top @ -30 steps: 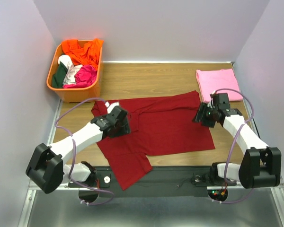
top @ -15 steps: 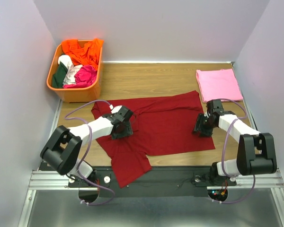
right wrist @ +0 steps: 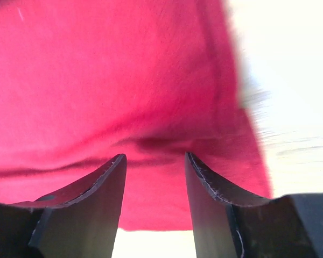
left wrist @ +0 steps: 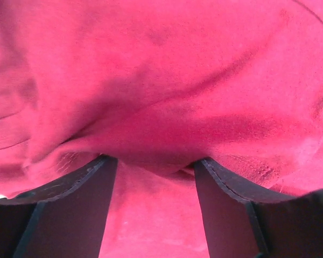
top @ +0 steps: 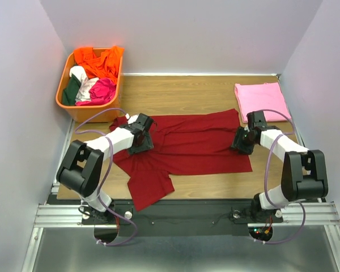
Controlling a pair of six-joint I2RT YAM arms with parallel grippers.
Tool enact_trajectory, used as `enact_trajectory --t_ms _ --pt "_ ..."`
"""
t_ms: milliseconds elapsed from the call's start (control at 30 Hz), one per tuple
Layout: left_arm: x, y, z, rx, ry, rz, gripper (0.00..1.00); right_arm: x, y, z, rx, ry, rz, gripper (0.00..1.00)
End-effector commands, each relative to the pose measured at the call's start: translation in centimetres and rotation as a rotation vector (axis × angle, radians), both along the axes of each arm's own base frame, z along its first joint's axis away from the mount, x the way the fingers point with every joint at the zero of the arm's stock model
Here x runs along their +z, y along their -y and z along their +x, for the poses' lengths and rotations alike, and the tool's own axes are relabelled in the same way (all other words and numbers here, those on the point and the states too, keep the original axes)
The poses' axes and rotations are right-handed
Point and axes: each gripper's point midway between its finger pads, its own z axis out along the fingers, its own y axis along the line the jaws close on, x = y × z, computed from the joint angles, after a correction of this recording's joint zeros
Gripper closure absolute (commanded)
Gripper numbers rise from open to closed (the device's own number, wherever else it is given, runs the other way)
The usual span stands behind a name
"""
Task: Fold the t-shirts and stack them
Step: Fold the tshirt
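The maroon t-shirt [top: 192,144] lies spread across the middle of the table, its lower part hanging toward the near edge at the left. My left gripper [top: 143,137] sits on its left part near the collar. In the left wrist view [left wrist: 155,161] a fold of maroon cloth [left wrist: 161,80] drapes over the fingertips. My right gripper [top: 242,141] is at the shirt's right edge. The right wrist view [right wrist: 155,156] shows maroon cloth [right wrist: 107,80] bunched at its tips. The folded pink t-shirt [top: 262,101] lies at the back right.
An orange basket [top: 96,112] with several mixed garments stands at the back left. Bare wooden table [top: 181,93] shows behind the maroon shirt. White walls close in the left, back and right.
Both grippers moved away from the near edge, and the maroon shirt moved with them. Its near edge has drawn back and the body looks shorter front to back.
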Motion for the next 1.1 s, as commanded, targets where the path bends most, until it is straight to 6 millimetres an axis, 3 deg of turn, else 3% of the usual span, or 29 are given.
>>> enact_trajectory --t_ms 0,67,167,267,400,467,567,733,900,1067 --pt "4.8 -0.3 0.4 -0.012 0.086 -0.02 0.28 5.3 1.0 3.6 -0.046 0.21 -0.045 0.45" --pt "7.3 -0.7 -1.0 0.022 0.131 -0.078 0.26 6.0 1.5 2.6 -0.064 0.204 -0.064 0.42" --pt "8.9 -2.2 -3.7 0.094 0.152 -0.115 0.26 6.3 2.0 0.3 -0.105 0.169 -0.079 0.36" --pt "7.8 -4.1 -6.7 0.187 0.119 -0.12 0.27 5.5 2.3 -2.0 -0.143 0.104 -0.085 0.36" --pt "4.8 -4.5 -9.8 0.247 0.031 -0.183 0.28 4.2 3.3 -4.1 -0.198 0.046 -0.119 0.36" --pt "3.9 -4.8 -10.1 0.28 0.021 -0.186 0.33 3.8 3.0 -4.6 -0.199 0.029 -0.103 0.36" --pt "3.8 -6.0 -8.7 0.315 0.047 -0.125 0.38 3.3 2.9 -4.7 -0.191 0.009 -0.101 0.36" --pt "3.2 -5.5 -6.6 0.294 0.038 -0.136 0.65 2.6 2.8 -4.5 -0.168 -0.02 -0.102 0.37" --pt "1.5 -5.0 -6.0 0.275 -0.032 -0.117 0.67 2.1 3.3 -4.5 -0.178 -0.036 -0.128 0.37" --pt "-0.5 -7.1 -6.2 0.278 -0.104 -0.049 0.67 1.7 4.1 -4.6 -0.201 -0.053 -0.144 0.37"
